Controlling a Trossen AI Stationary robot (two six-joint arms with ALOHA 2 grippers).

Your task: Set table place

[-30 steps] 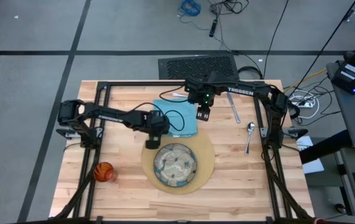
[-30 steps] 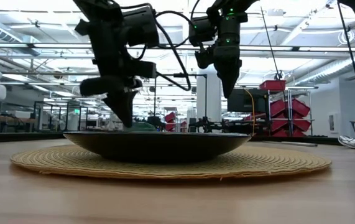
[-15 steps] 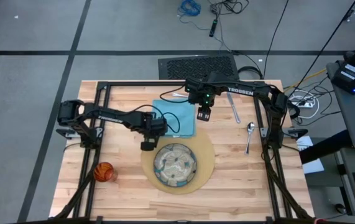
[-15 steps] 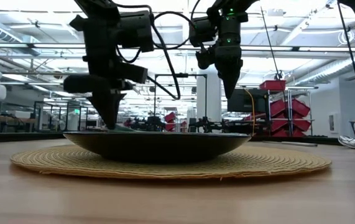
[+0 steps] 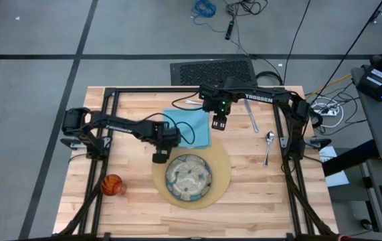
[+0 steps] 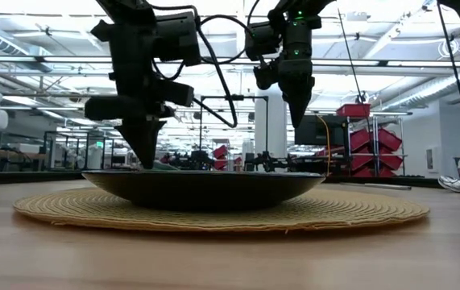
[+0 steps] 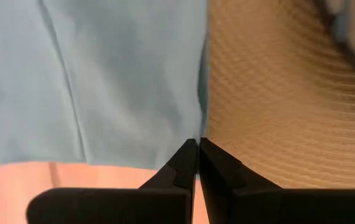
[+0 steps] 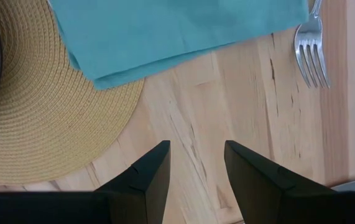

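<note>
The light-blue napkin (image 5: 191, 126) lies flat on the table (image 5: 257, 201), and its near edge overlaps the round tan mat (image 5: 223, 175). The greenish plate (image 5: 188, 177) sits on the mat. My left gripper (image 5: 161, 152) is low at the napkin's near-left corner, shut on it, and it also shows in the left wrist view (image 7: 197, 144). My right gripper (image 5: 219, 124) hangs open and empty above the table by the napkin's right edge, and it also shows in the right wrist view (image 8: 196, 158). The fork (image 8: 311, 56) lies at the napkin's far edge. My left gripper pinches the napkin's near-left corner (image 7: 193, 134) between its two fingertips. The fingers come from above and point down. The napkin's edge runs straight into the line where the fingers meet. The napkin lies flat on the table, beside the mat's rim (image 7: 258, 124).
A knife (image 5: 253, 115) and a spoon (image 5: 269, 144) lie on the table's right part. A small orange cup (image 5: 112, 185) stands near the left front. The black frame (image 5: 110, 100) edges the table. Bare wood shows in front of the mat.
My left gripper has gone a little toward the table's left and near edges. It has stayed low and shut.
</note>
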